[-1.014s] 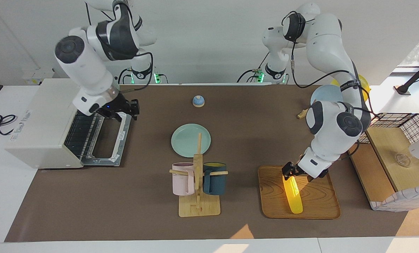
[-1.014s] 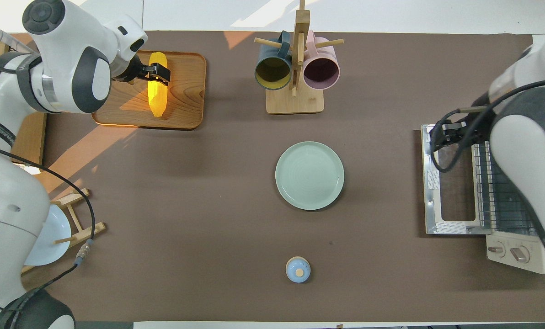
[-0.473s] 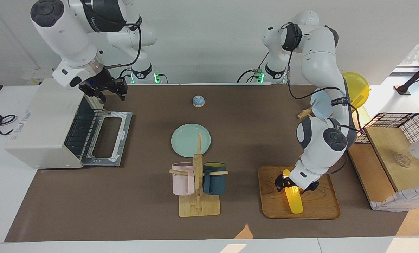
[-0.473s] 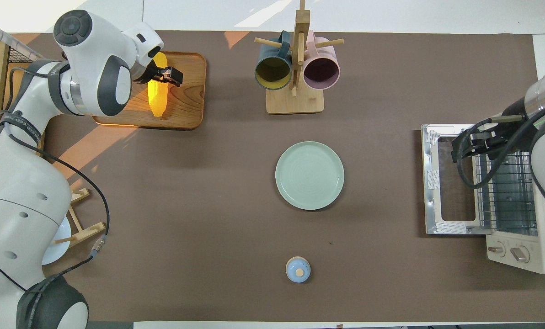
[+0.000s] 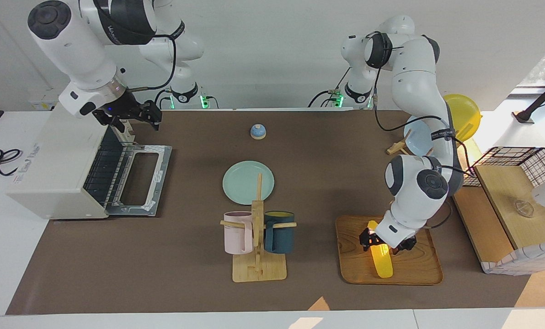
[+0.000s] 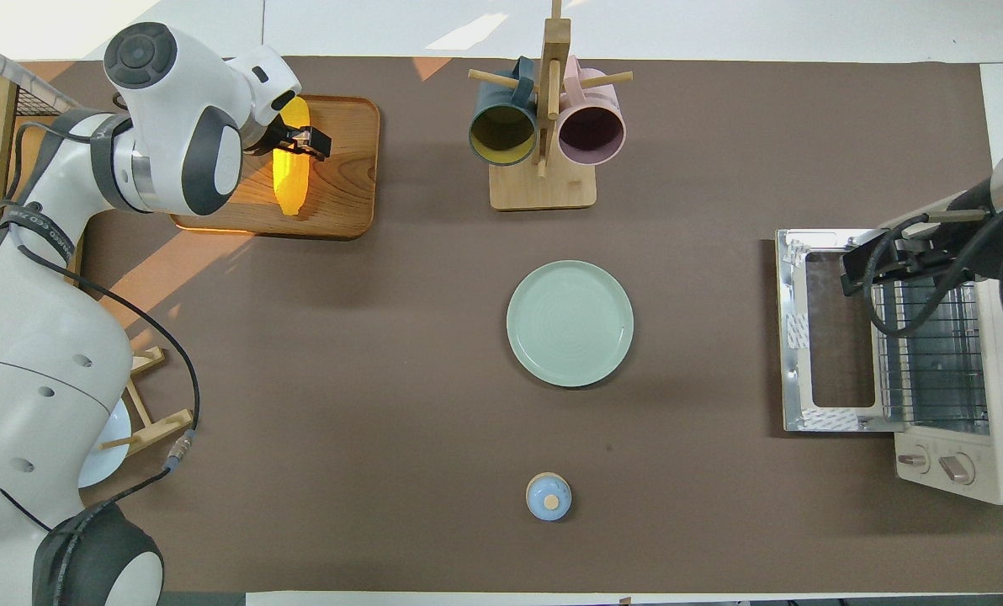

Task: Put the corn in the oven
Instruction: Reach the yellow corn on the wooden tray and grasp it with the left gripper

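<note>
The yellow corn (image 5: 383,265) (image 6: 289,181) lies on a wooden tray (image 5: 414,265) (image 6: 342,185) toward the left arm's end of the table. My left gripper (image 5: 384,244) (image 6: 304,141) is low over the cob, open, with a finger on each side of it. The white oven (image 5: 53,151) (image 6: 956,454) stands at the right arm's end, its door (image 5: 140,180) (image 6: 830,337) dropped flat and its wire rack (image 6: 931,353) showing. My right gripper (image 5: 128,121) (image 6: 867,261) hangs open above the door's hinge, holding nothing.
A mug stand (image 5: 258,237) with a pink and a dark blue mug sits beside the tray. A pale green plate (image 5: 248,182) lies mid-table, a small blue bell (image 5: 258,131) nearer the robots. A wire basket with wooden boards (image 5: 515,183) and a plate rack (image 5: 464,114) flank the left arm.
The right gripper left the opened oven door, rose toward the right arm's end of the table and spread its fingers. The left gripper sank around the corn.
</note>
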You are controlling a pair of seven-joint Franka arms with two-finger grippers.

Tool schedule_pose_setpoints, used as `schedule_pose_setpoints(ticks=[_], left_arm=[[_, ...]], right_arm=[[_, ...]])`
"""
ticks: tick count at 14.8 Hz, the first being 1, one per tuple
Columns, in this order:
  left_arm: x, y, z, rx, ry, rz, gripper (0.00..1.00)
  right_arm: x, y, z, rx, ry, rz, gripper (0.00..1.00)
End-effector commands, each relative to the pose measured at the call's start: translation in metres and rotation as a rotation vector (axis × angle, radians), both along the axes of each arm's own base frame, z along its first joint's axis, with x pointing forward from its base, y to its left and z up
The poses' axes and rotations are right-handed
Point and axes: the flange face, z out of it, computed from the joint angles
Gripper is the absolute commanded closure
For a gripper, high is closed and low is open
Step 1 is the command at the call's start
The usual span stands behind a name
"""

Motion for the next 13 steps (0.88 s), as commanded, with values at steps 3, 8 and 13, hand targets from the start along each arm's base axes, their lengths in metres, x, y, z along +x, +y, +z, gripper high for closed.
schedule_pose_setpoints(ticks=[3,8,13], left_arm=[[0.006,0.007,-0.001,0.020,-0.049,-0.048,0.25],[0.005,0.002,-0.002,0.011,-0.054,-0.050,1.00],[-0.009,-0.009,0.055,-0.024,-0.006,-0.039,1.00]], right_arm=[[-0.013,-0.002,0.001,-0.009,0.004,-0.010,0.00],[-0.017,-0.003,0.001,-0.009,0.007,-0.014,0.00],[-0.015,-0.003,0.002,-0.009,-0.004,-0.009,0.00]])
